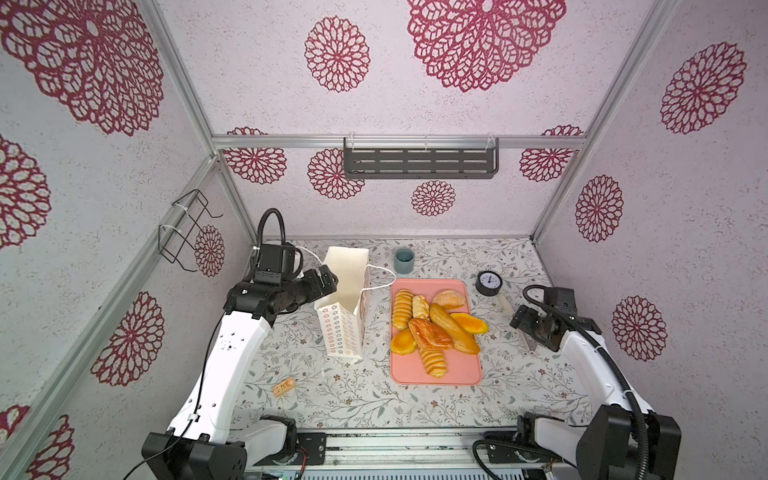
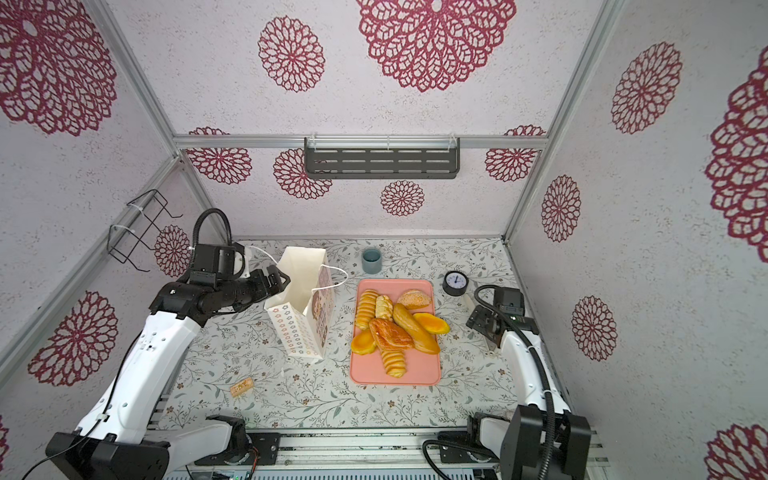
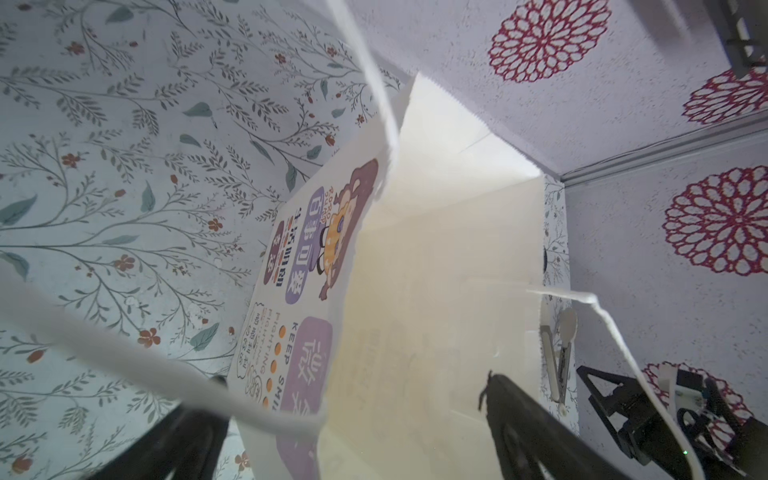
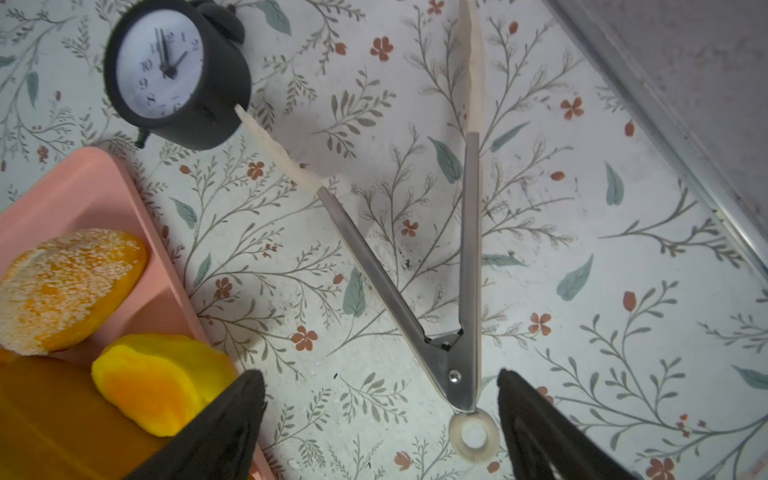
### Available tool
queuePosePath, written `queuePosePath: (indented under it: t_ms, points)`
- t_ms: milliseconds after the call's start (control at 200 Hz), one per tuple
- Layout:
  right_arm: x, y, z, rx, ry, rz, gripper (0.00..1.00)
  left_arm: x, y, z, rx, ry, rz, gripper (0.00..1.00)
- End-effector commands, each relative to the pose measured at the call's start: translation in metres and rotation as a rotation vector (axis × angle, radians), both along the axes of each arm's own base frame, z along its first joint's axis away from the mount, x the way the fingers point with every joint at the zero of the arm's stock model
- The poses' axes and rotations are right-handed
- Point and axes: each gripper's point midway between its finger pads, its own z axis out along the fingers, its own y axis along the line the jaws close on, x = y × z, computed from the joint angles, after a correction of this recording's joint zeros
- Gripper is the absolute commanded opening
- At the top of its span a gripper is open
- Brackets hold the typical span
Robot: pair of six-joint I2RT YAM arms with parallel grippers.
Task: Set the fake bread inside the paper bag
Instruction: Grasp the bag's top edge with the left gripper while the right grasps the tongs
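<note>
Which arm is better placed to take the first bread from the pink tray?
Right. The right gripper is open over the tongs beside the tray of fake bread. The left gripper is at the mouth of the paper bag, which stands between it and the tray.

1. The left arm (image 1: 232, 357) wears a glossy white shell dotted with small holes, between matt black joint housings.
2. The right arm (image 1: 582, 353) has the same white shell and black joints.
3. A ribbed black hose (image 1: 266, 224) loops out behind the left hand (image 1: 328, 279); a like hose (image 2: 550, 405) follows the right arm.
4. A thin black cable (image 1: 202, 380) runs down the left shell, under a white tie (image 1: 192, 417).
5. The right hand (image 1: 520, 319) is black, with tapering dark fingers (image 4: 216, 428).
6. The base blocks (image 1: 195, 455) are black and boxy.
</note>
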Motion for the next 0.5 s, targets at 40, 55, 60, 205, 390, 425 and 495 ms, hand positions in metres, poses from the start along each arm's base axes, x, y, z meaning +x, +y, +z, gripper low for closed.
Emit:
queuePosePath:
  t_ms: [40, 55, 60, 205, 390, 425, 495]
  points:
    - [0.006, -0.009, -0.007, 0.025, -0.005, -0.023, 0.91, -0.015, 0.018, 0.047, 0.09, -0.112, 0.03, 0.97]
    - [0.006, -0.01, -0.009, 0.027, 0.001, -0.025, 0.9, -0.016, 0.019, 0.05, 0.094, -0.116, 0.034, 0.97]
    - [0.006, -0.01, -0.01, 0.028, 0.003, -0.026, 0.9, -0.017, 0.02, 0.051, 0.095, -0.118, 0.035, 0.97]
    - [0.009, -0.016, -0.027, 0.045, 0.052, -0.037, 0.9, -0.03, 0.027, 0.068, 0.105, -0.169, 0.064, 0.97]
    - [0.019, -0.012, -0.043, 0.09, 0.082, -0.022, 0.85, -0.042, 0.025, 0.073, 0.061, -0.203, 0.089, 0.97]
    - [0.021, -0.01, -0.046, 0.102, 0.088, -0.018, 0.85, -0.043, 0.023, 0.073, 0.058, -0.209, 0.088, 0.97]
    - [0.023, -0.005, -0.053, 0.133, 0.097, -0.007, 0.83, -0.044, 0.017, 0.073, 0.049, -0.221, 0.079, 0.97]
